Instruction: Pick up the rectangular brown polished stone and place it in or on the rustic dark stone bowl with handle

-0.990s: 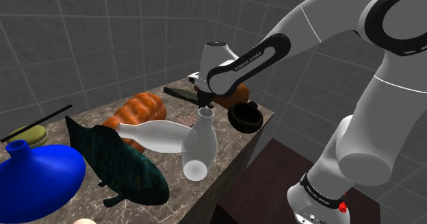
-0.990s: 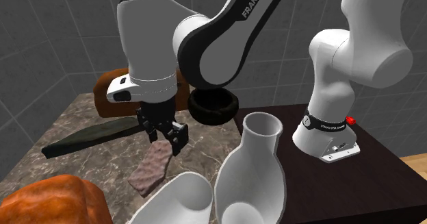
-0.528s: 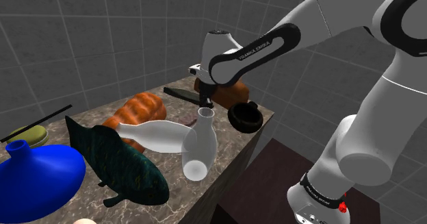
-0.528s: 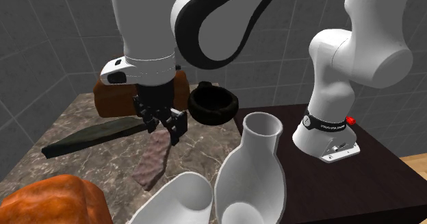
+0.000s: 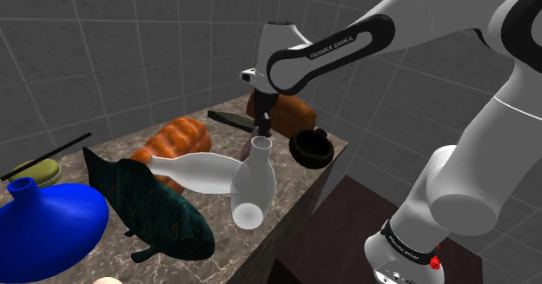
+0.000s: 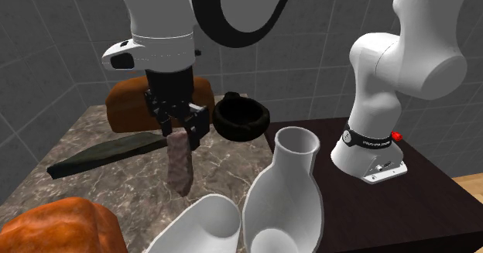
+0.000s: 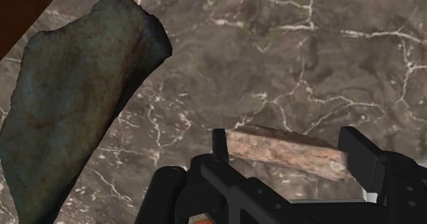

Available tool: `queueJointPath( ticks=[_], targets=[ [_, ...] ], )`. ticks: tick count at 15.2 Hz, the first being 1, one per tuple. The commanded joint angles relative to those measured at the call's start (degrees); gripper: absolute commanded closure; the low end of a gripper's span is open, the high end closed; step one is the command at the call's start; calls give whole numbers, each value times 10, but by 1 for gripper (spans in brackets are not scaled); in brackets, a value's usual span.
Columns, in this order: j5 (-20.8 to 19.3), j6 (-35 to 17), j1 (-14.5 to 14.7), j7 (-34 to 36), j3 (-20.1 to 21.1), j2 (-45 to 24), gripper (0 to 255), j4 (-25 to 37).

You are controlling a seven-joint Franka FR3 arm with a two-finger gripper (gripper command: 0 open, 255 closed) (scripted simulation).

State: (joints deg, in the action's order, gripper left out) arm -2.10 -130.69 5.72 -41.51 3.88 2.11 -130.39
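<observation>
the black gripper (image 6: 179, 130) has its two fingers clamped on the upper end of the stone (image 6: 179, 165), which hangs lengthwise straight down from them, its lower end above the marbled counter (image 6: 232, 166). the stone is a thin, flat rectangular slab, mottled pinkish brown with paler flecks and a slightly rough edge. in the wrist view the stone (image 7: 274, 146) shows as a narrow bar spanning the gap between the fingers, pink-brown on its face and greyer along one long edge, with the dark veined counter (image 7: 308, 51) well below it.

in the second exterior view the dark round bowl (image 6: 241, 129) stands at about two o'clock from the stone, near the counter's edge and apart from it. a long dark flat piece (image 6: 101, 155) lies at about nine o'clock, a brown block (image 6: 124, 108) at eleven o'clock behind the gripper, and two white vases (image 6: 286, 201) at about five o'clock. in the shoulder view the bowl (image 5: 311, 158) lies at about four o'clock from the gripper (image 5: 261, 128).
</observation>
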Motion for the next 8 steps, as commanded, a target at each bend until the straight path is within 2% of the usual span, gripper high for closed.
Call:
queueJointPath(
  ticks=[1,8],
  targets=[
    [1,17,0,-2,0,11,255,6],
    [5,71,0,-6,-1,35,255,35]
  ],
)
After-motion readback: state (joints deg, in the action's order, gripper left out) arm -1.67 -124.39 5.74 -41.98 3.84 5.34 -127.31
